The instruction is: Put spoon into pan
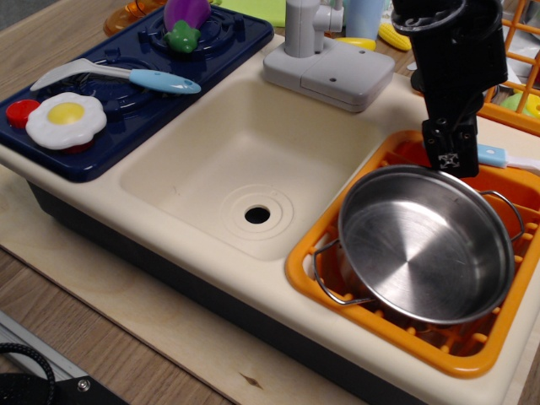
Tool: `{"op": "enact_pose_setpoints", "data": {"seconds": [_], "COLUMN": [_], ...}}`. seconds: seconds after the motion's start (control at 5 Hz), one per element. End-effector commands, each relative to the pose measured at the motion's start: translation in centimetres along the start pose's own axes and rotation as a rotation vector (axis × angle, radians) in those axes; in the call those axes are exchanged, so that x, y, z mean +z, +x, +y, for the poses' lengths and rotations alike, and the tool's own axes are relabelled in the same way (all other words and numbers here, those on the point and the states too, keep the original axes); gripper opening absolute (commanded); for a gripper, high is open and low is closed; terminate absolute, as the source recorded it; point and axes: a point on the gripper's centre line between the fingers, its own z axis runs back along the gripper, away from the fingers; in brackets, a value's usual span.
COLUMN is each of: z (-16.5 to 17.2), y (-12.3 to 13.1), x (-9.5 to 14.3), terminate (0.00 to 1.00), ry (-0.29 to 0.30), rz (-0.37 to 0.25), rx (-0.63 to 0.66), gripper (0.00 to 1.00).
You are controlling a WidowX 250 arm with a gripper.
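Observation:
The steel pan (422,249) sits in the orange dish rack (371,325) at the right of the toy sink unit. The spoon (496,155), with its light-blue handle and white end, lies across the rack just behind the pan's far rim. My black gripper (450,160) points straight down at the spoon's left end, right above the pan's rim, and hides that end. The jaws are seen edge on, so I cannot tell whether they hold the spoon.
The cream sink basin (253,160) lies left of the rack, with the grey faucet block (325,59) behind it. The blue stove (228,38) at far left holds a grey-bowled spoon (126,76), a fried egg (65,118) and an eggplant (186,18).

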Motion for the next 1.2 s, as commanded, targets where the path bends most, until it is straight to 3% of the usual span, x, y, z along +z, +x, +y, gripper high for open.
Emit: {"op": "enact_pose_setpoints", "data": {"seconds": [0.0, 0.6, 1.0], "z": [0.7, -0.2, -2.6], "y": [0.7, 0.9, 2.1], "x": [1.3, 1.7, 4.6], "terminate": [0.0, 0.0, 0.0], "ry": [0.02, 0.035, 0.083], "rz": [0.022, 0.019, 0.104], "rx": [0.012, 0.036, 0.047], "gripper": [0.0, 0.0, 0.0]}}
